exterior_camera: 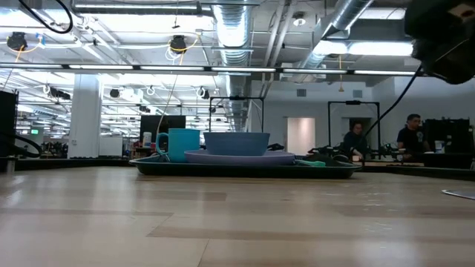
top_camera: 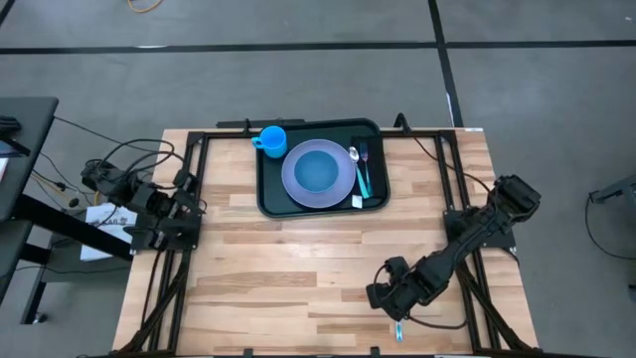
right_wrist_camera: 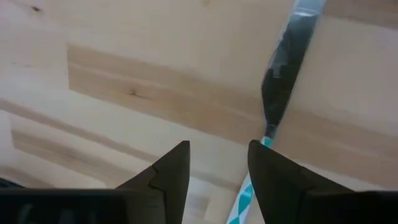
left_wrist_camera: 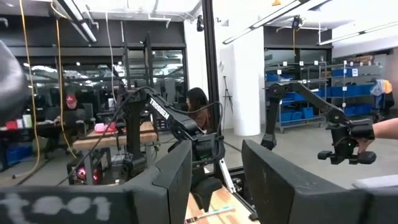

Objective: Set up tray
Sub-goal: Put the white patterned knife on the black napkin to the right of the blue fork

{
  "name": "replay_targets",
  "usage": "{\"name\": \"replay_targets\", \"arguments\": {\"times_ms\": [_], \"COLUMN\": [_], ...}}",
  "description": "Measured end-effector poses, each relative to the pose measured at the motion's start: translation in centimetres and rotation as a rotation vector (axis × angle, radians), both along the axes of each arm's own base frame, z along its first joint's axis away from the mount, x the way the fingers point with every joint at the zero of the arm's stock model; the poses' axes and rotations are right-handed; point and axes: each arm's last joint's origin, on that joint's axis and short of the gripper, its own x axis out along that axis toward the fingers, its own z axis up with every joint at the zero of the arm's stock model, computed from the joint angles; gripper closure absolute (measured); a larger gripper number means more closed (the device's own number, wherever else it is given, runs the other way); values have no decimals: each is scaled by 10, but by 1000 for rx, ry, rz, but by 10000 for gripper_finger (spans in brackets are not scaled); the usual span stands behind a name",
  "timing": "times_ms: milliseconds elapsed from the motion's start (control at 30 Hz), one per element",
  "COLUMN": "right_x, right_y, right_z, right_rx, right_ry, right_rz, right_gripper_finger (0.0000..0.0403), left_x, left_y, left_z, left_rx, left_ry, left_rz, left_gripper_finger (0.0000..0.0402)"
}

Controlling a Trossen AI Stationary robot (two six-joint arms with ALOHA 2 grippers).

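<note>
1. On the tray (top_camera: 268, 195) stand a blue cup (top_camera: 272, 139) at its far-left corner and a round lavender plate (top_camera: 318, 173) in the middle. Cutlery with teal handles (top_camera: 362, 175) lies along the plate's right side, and a small pale scrap (top_camera: 356, 202) sits at the near-right corner.
2. A teal-handled knife (right_wrist_camera: 280, 74) lies flat on the bare wood near the table's near edge, under the right gripper (right_wrist_camera: 217, 167). Its fingers are spread, with the handle showing between them and nothing pinched.
3. The left gripper (left_wrist_camera: 214, 171) waits at the table's left edge, clear of the board, with its fingers spread and empty. People sit at benches in the room beyond.
4. The wide stretch of wooden table (top_camera: 298, 268) between the tray and the near edge is open. Black frame rails run along the left and right sides.
5. The tray is a dark rectangle with rounded corners and a raised rim, set at the far middle of the table, close to the far edge.
</note>
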Motion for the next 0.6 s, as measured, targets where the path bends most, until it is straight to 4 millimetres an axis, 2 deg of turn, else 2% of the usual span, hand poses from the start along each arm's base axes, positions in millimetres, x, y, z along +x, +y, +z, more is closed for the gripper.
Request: {"name": "replay_targets", "arguments": {"times_ms": [333, 600], "right_x": [-11, -13], "right_y": [13, 14], "right_z": [-1, -2], "right_rx": [13, 6], "right_ry": [10, 15], "right_rz": [-19, -20], "right_gripper_finger": [280, 285], "left_x": [0, 0], "left_y": [0, 0], "left_z": [1, 1], "left_rx": [16, 15], "left_ry": [-13, -15], "left_rz": [6, 6], "left_gripper_finger": [270, 270]}}
